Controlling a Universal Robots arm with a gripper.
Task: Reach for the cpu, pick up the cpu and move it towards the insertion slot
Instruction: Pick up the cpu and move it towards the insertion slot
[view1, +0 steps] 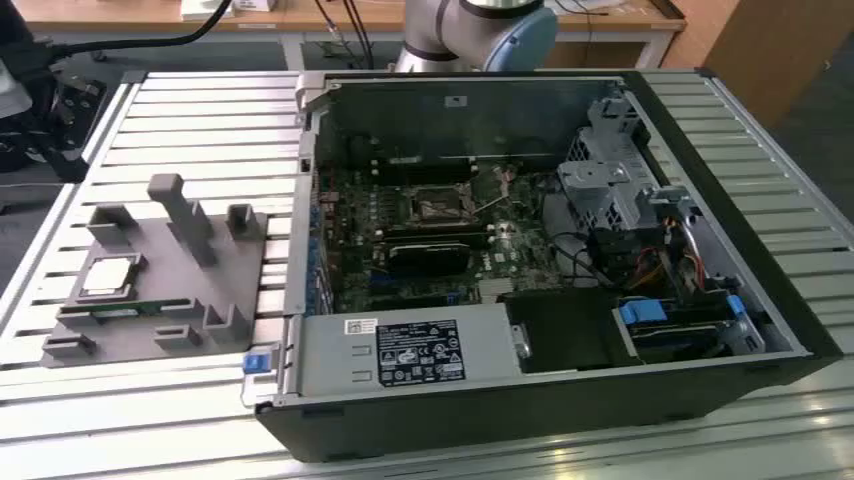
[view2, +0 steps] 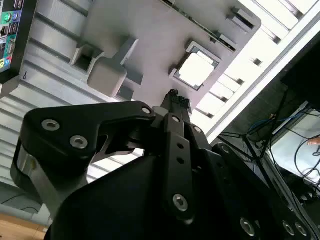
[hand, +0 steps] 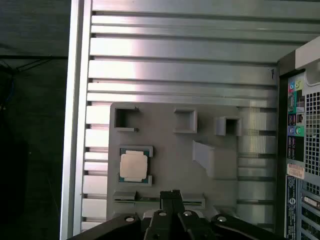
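The cpu (view1: 110, 275), a flat silvery-white square chip, lies in a recess of the grey holder (view1: 200, 290) on the exterior view's left. Both wrist views look down on the cpu (view2: 196, 68) (hand: 133, 165). My gripper (view2: 175, 96) (hand: 171, 193) hangs well above the holder, its black fingertips pressed together with nothing between them, offset a little to one side of the chip. The insertion slot (view1: 437, 208), a square socket with a dark centre and a thin silver lever, sits on the motherboard inside the open computer case (view1: 694, 180).
The grey holder carries upright posts (view1: 180, 215) and a narrow green memory stick (view1: 123, 311) beside the chip. A long black card (view1: 427, 255) lies below the socket. The case walls, drive cage (view1: 607, 185) and power supply (view1: 407, 352) surround the board. A slatted metal table (view1: 200, 110) lies beneath.
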